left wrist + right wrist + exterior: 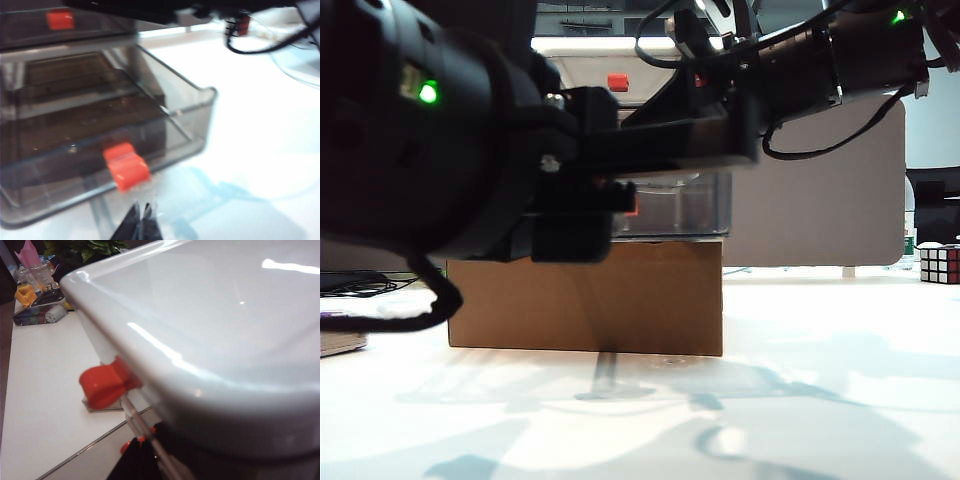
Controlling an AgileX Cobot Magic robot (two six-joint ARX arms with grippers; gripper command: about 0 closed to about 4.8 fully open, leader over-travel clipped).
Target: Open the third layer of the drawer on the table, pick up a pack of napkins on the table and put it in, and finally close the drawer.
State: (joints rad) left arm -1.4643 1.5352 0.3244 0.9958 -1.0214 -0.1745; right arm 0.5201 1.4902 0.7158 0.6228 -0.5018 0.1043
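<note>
The drawer [660,75] stands on a brown cardboard box [620,295]. Its third layer [165,130], a smoky tray with a red handle [126,166], is pulled out and holds nothing. My left gripper [142,214] is shut and empty just in front of that handle, apart from it; the view is blurred. My right gripper [145,456] is a dark shape under the unit's white top [225,330], below a red handle [102,382]; its jaws are not distinguishable. The pack of napkins [338,338] lies on the table [800,380] at the far left edge, partly cut off.
The left arm [420,130] fills the near left of the exterior view and the right arm [820,60] reaches in from the upper right. A Rubik's cube [940,263] sits far right. A grey panel [820,190] stands behind the box.
</note>
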